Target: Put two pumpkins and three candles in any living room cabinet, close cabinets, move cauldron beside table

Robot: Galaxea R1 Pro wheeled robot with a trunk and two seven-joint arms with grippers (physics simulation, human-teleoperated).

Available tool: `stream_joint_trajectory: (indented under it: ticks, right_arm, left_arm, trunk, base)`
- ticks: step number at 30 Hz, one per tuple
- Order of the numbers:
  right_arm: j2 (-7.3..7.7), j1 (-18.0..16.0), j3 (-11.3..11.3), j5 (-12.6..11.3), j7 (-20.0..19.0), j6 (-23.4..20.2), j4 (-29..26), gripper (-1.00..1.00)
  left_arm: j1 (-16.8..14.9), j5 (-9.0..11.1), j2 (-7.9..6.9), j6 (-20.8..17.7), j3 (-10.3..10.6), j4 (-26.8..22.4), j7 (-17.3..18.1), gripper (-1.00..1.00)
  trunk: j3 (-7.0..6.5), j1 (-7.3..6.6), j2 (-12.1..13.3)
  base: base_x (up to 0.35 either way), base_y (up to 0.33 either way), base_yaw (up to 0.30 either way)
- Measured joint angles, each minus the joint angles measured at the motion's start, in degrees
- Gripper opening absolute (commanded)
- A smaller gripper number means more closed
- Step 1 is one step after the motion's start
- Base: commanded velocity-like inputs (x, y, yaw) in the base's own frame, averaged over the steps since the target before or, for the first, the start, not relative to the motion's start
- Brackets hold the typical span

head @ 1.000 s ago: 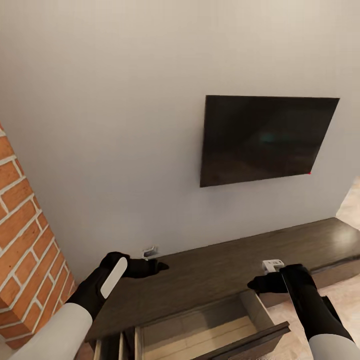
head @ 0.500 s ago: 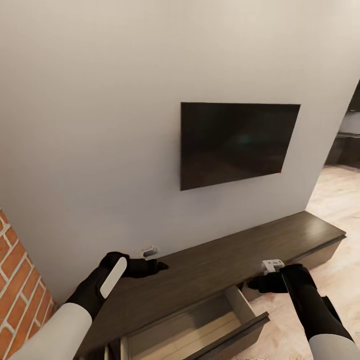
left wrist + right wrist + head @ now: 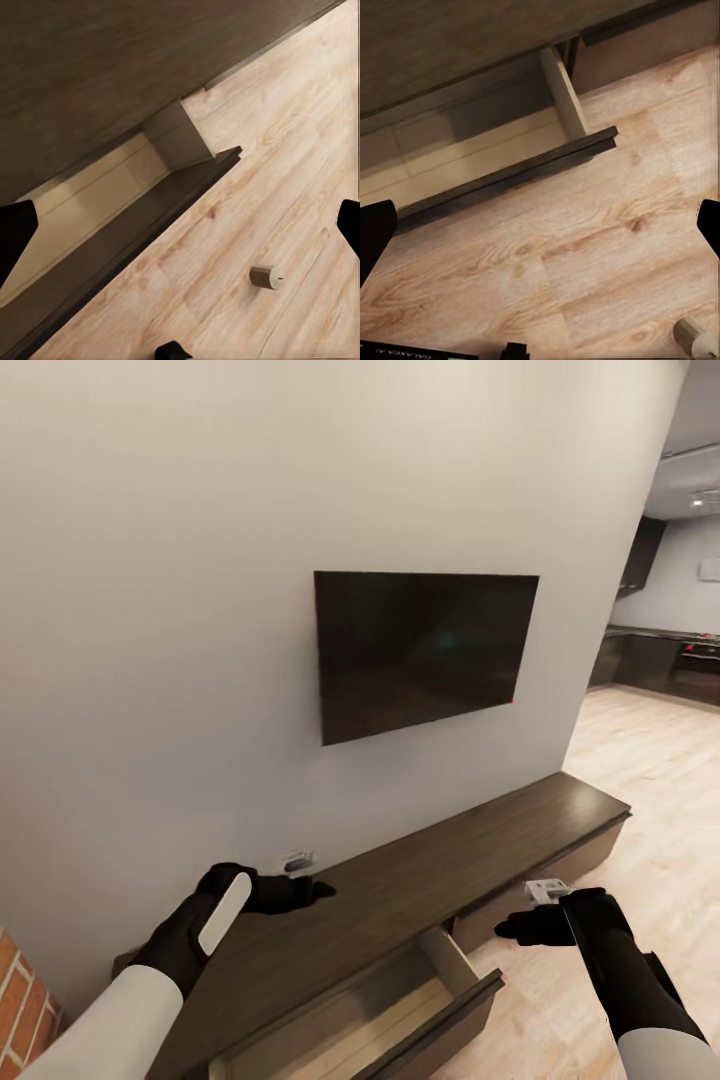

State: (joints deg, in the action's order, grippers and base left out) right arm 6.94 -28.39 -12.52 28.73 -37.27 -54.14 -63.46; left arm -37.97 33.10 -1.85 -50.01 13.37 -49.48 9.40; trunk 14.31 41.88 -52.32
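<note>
Cabinet drawer, pale inside and dark-fronted, stands pulled out at 6 o'clock from the long, low, dark-brown wooden cabinet, with nothing visible in the part that shows. A small tan cylinder, possibly one of the candles, lies on the light plank floor just beyond the drawer front in the left wrist view; the right wrist view catches a pale cylinder end at its edge. The black left gripper hovers over the cabinet top at 7 o'clock, the right gripper over the floor at 5 o'clock; both have fingers spread wide and hold nothing.

The likely hazards: the projecting drawer front could catch the wheeled base or an arm on a turn, the loose cylinder could be knocked and roll off, and the drawer left open would fail the task.

Farther back, a black flat television hangs on the grey wall at 12 o'clock, red brickwork edges 8 o'clock, and dark kitchen units sit at 2 o'clock.
</note>
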Motion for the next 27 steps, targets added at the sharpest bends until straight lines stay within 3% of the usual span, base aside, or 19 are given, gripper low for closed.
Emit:
stream_joint_trajectory:
  ticks: [8,15,22,27]
  right_arm:
    - [0.0,0.0,0.0,0.0,0.0,0.0,0.0,1.0]
    - [-0.1,0.0,-0.1,0.0,0.0,0.1,0.4,1.0]
    - [-0.15,0.0,-0.1,-0.1,0.0,0.0,0.3,1.0]
    - [-0.17,0.0,0.0,0.0,0.0,0.0,0.3,1.0]
  left_arm:
    - [0.0,0.0,-0.01,0.0,-0.2,0.1,0.0,1.0]
    - [0.0,0.0,0.01,0.0,-0.2,0.1,0.0,1.0]
    - [0.0,0.0,0.01,0.0,-0.2,0.0,0.0,1.0]
    - [0.0,0.0,-0.05,0.1,-0.1,-0.1,0.1,1.0]
  trunk:
    - [-0.4,0.0,0.0]
    - [-0.44,0.0,0.0]
    - [-1.69,-1.53,2.8]
    - [-1.7,-1.54,2.8]
  base:
    - [0.0,0.0,-0.193]
    - [0.0,0.0,-0.014]
    - [0.0,0.0,0.0]
    - [0.0,0.0,0.0]
